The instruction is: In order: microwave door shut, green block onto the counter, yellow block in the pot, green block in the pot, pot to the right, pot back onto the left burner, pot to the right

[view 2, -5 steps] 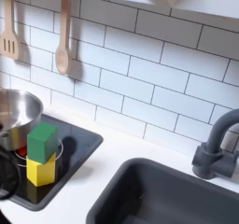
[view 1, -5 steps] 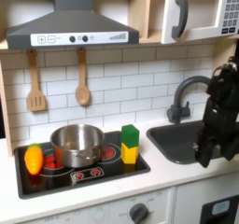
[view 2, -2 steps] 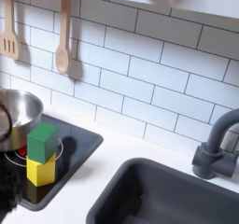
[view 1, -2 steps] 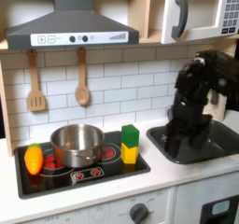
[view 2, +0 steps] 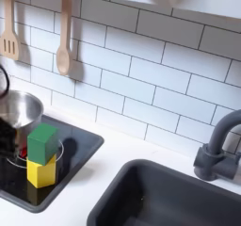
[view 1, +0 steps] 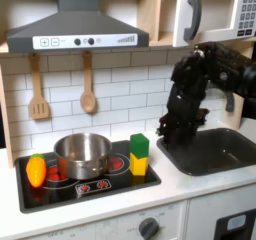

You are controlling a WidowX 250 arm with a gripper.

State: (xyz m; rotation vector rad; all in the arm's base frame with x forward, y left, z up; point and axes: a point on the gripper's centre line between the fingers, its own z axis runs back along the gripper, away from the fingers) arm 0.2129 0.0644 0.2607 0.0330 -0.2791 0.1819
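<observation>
The green block (view 1: 139,146) (view 2: 41,142) sits stacked on the yellow block (view 1: 138,165) (view 2: 40,171) at the right part of the black cooktop in both exterior views. The steel pot (view 1: 82,154) (view 2: 15,110) stands on the left burner, just left of the blocks. Up at the right, the microwave door (view 1: 205,14) stands ajar, its grey handle vertical. My black arm reaches down over the sink's left edge, and the gripper (view 1: 168,136) hangs a short way to the right of the stacked blocks, apart from them. Its fingers are too dark to make out. The pale counter (view 1: 190,186) (view 2: 104,169) surrounds the cooktop.
An orange toy vegetable (view 1: 36,170) lies at the cooktop's left end. A wooden spatula (view 1: 38,89) and spoon (view 1: 88,84) hang on the tiled wall under the range hood (view 1: 75,29). The dark sink (view 1: 220,149) (view 2: 169,197) with its grey faucet (view 2: 218,145) lies right of the cooktop.
My arm swung from the first exterior view's right edge leftward across the sink and now hangs close to the stacked blocks. Blocks and pot have stayed put.
</observation>
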